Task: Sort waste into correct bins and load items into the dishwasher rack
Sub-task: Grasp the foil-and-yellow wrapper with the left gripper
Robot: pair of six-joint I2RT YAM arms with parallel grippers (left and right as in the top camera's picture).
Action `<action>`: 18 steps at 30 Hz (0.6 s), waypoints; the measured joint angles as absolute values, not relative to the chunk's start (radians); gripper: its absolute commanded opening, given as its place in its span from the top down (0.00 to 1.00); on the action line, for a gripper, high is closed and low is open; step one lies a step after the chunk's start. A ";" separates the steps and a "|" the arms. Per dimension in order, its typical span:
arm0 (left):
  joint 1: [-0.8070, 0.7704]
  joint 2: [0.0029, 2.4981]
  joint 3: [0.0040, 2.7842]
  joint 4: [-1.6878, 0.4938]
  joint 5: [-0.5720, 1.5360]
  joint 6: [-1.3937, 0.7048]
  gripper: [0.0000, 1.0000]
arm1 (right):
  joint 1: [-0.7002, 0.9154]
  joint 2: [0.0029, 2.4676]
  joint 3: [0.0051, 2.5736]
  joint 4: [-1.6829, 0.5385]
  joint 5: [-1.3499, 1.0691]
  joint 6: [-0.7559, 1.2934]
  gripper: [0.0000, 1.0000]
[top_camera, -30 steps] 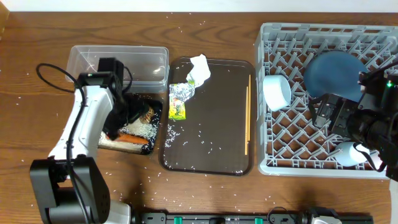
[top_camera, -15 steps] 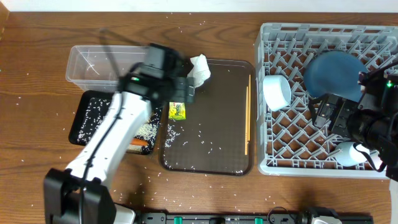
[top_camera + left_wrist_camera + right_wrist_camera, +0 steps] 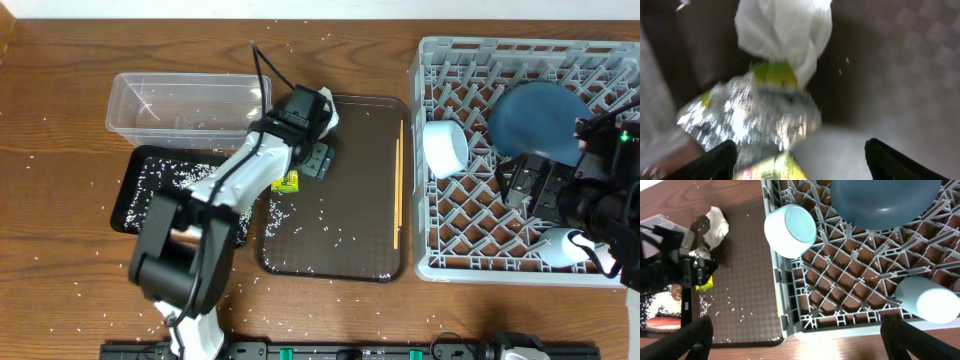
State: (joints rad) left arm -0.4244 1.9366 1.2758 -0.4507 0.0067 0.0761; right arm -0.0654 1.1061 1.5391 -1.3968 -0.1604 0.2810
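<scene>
The left tool (image 3: 800, 149) hangs spread over the green-yellow printed wrapper (image 3: 755, 115) on the dark brown serving tray (image 3: 350, 220). Motion blur hides whether its fingertips touch the wrapper. Overhead, the arm covers all but the wrapper's yellow corner and half the crumpled white tissue (image 3: 785, 30). The right tool (image 3: 800, 332), spread and cut off by the frame, is empty above the dishwasher rack (image 3: 840, 280).

Brown wooden surface (image 3: 60, 90). Directly on it: clear tub (image 3: 190, 77) back left, black tray (image 3: 120, 205) just in front of it, brown serving tray (image 3: 350, 200) center, grey rack (image 3: 520, 272) at right. Loose rice grains (image 3: 30, 157) scattered over the bare wood.
</scene>
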 measured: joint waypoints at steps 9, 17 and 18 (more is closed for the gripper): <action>-0.425 2.001 1.277 -0.419 0.004 0.078 0.78 | -0.065 1.106 1.539 -1.414 -0.160 0.281 0.01; -0.427 1.987 1.279 -0.513 0.047 0.045 0.94 | -0.065 1.106 1.539 -1.413 -0.160 0.281 0.01; -0.427 1.977 1.279 -0.548 0.052 0.029 0.94 | -0.065 1.106 1.539 -1.413 -0.161 0.281 0.01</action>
State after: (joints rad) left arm -0.4274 1.9766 1.2785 -0.5476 0.0517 0.0292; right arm -0.0654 1.1061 1.5391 -1.4128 -0.1608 0.2810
